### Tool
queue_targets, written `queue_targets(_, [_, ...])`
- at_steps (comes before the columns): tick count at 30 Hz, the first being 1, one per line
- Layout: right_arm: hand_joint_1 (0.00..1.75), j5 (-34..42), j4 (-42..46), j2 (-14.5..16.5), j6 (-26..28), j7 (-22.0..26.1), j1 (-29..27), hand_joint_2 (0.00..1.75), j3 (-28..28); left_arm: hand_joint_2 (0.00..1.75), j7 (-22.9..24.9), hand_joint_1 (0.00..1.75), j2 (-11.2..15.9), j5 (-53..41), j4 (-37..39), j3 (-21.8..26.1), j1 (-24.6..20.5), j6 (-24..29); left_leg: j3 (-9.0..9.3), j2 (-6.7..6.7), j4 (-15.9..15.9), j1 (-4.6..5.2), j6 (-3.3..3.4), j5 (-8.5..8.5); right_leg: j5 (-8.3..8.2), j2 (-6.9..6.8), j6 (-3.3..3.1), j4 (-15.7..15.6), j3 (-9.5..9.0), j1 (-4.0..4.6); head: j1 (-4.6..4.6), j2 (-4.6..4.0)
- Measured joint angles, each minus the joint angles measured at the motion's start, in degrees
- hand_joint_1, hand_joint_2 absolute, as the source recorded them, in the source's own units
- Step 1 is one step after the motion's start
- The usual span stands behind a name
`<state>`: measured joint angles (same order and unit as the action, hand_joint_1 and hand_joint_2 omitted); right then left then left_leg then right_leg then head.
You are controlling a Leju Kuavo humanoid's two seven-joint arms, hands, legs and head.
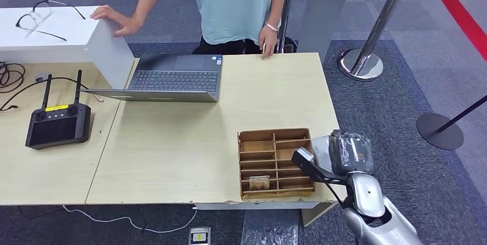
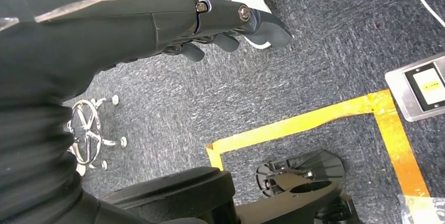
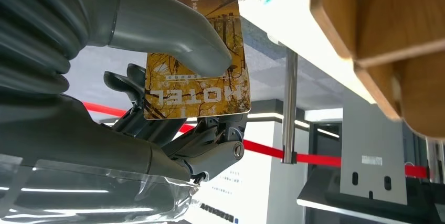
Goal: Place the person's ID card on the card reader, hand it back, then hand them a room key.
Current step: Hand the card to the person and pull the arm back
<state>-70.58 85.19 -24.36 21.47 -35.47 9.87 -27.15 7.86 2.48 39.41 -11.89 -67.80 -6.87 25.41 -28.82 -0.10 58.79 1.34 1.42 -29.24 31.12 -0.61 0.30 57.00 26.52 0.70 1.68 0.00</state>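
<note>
Beside the bench's near right corner, the right hand (image 1: 321,162) pinched the key (image 3: 197,56) between thumb and fingers (image 3: 210,129), near the tray (image 1: 275,136); the person (image 1: 235,4) stood across the far edge.

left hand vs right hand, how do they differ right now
The right hand pinches a yellow hotel key card under its thumb, beside the wooden organizer at the table's edge. The left hand holds nothing, its fingers extended, hanging over the grey carpet. Both have dark fingers.
</note>
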Motion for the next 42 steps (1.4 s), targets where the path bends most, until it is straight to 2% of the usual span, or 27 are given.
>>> queue_targets(29, [1.75,-0.2,2.6,-0.5,-1.0,0.1,2.5,1.75,0.0,1.75,-0.1,0.00,0.0,-0.2,0.0,0.0,0.0,0.0,-0.09,0.00,0.0,0.00,0.00,0.00,0.01,0.00,0.00,0.0,0.08,0.00,0.00,0.00])
queue_targets(36, [1.75,-0.8,4.2,-0.8,-3.7,0.4,5.7,1.75,-0.2,1.75,-0.4,0.00,0.0,-0.8,0.0,0.0,0.0,0.0,-0.08,0.00,0.0,0.00,0.00,0.00,0.01,0.00,0.00,0.0,0.08,0.00,0.00,0.00])
queue_targets(42, [1.75,-0.9,6.0,-0.9,-7.5,1.3,10.9,1.75,-1.2,1.75,-0.4,0.00,0.0,-1.3,0.0,-0.1,-0.1,-0.2,-0.07,-0.01,0.0,0.00,0.00,0.00,0.00,0.00,0.00,0.0,0.07,0.00,-0.01,0.00])
